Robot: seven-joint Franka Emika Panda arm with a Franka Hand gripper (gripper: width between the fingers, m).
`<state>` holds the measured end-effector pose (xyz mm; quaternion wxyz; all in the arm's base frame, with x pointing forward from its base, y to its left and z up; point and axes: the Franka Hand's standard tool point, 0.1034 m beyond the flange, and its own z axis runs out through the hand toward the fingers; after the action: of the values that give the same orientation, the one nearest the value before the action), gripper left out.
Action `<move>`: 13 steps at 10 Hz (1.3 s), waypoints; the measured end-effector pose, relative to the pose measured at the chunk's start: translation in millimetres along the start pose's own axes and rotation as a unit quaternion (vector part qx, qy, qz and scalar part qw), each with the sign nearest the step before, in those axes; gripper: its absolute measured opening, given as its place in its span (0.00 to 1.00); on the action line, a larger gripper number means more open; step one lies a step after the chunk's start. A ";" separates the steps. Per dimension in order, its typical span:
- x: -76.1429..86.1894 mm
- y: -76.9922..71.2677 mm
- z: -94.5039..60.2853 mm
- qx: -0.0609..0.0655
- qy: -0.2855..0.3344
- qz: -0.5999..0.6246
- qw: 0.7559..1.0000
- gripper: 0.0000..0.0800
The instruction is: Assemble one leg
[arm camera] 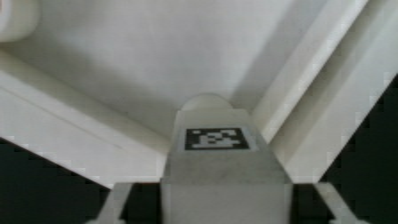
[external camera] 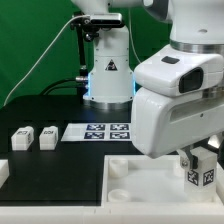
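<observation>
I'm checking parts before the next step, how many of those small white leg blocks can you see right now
3. One leg is in the gripper over the white tray. Two legs stand side by side on the black table, beside the marker board. The arm may hide others.

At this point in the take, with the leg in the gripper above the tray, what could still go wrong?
1. The leg is held by the gripper over the white tray; in the wrist view its tip sits near a tray rim, so it might catch the wall rather than a socket.
2. Only a short part looks gripped, so side contact could twist it.
3. Loose legs lie beyond the tray; a wide retreat could knock them.
</observation>
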<state>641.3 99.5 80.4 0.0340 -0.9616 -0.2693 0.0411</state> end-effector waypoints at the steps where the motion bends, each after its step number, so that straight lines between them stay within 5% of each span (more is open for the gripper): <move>1: 0.1 -0.1 0.0 0.000 0.000 0.005 1.000 0.36; 4: 0.3 -0.7 0.6 0.003 0.006 0.084 0.996 0.36; 7: 0.8 -3.2 2.0 -0.001 0.021 0.309 0.951 0.37; 9: 0.5 -1.7 2.0 0.014 0.022 0.409 0.912 0.37; 13: 1.3 -0.2 1.8 0.033 0.016 0.637 0.770 0.37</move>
<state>642.1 100.5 78.6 0.0361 -0.9113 0.4074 0.0468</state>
